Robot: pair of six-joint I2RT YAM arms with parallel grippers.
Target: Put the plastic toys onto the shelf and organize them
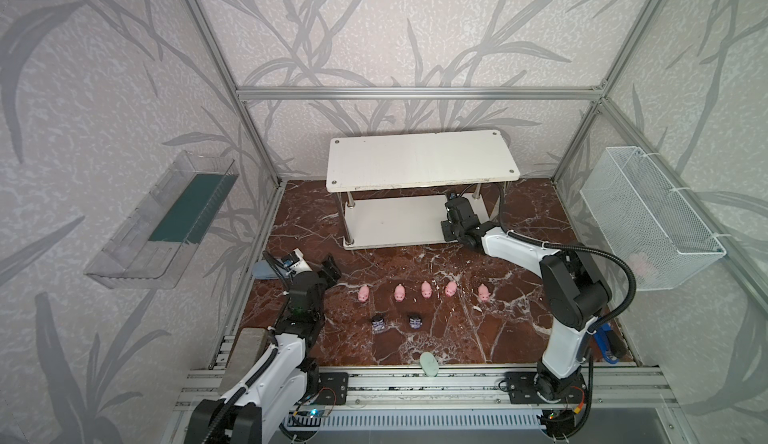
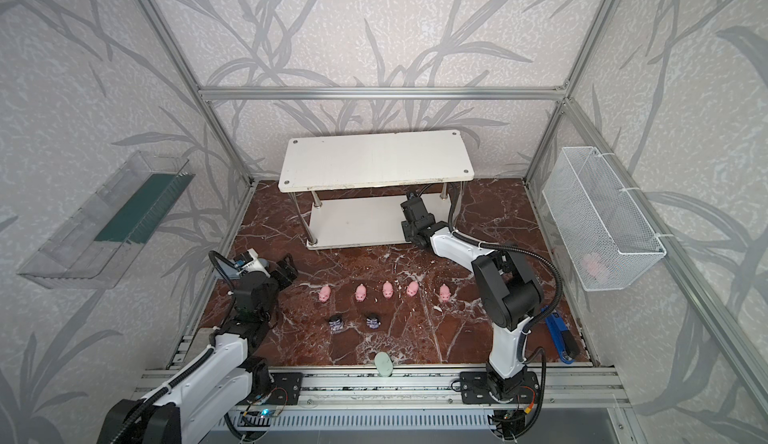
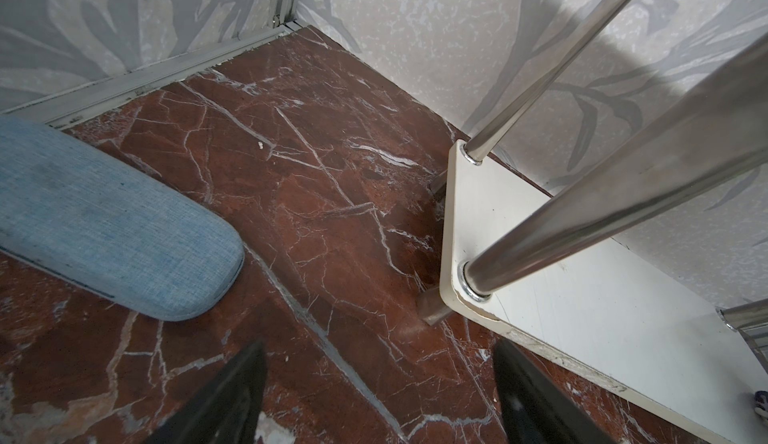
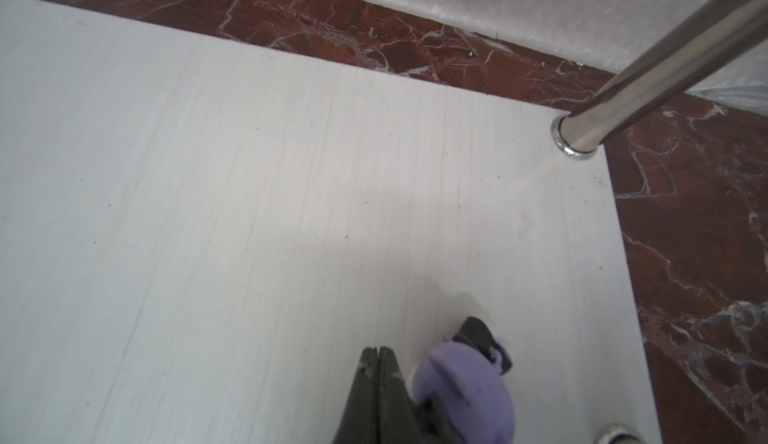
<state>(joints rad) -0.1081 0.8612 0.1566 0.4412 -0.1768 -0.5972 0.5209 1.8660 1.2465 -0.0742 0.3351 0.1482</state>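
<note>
The white two-tier shelf point(image 1: 419, 159) point(image 2: 374, 159) stands at the back in both top views. Several pink pigs lie in a row on the marble floor, from one pig point(image 1: 363, 294) across to another point(image 1: 483, 293). Two dark figurines point(image 1: 378, 323) point(image 1: 414, 321) stand in front of them. My right arm reaches under the top board. In the right wrist view my right gripper point(image 4: 378, 352) is shut and empty over the lower board point(image 4: 249, 193). A purple figurine point(image 4: 461, 384) lies right beside its fingers. My left gripper point(image 1: 333, 269) point(image 3: 379, 344) is open and empty over the floor at the left.
A grey-blue case point(image 3: 104, 222) point(image 1: 264, 269) lies beside my left gripper. A clear tray point(image 1: 162, 222) hangs on the left wall. A white wire basket point(image 1: 648, 217) with something pink inside hangs on the right. A pale green oval point(image 1: 429, 364) sits at the front edge. A blue tool point(image 1: 604, 338) lies at front right.
</note>
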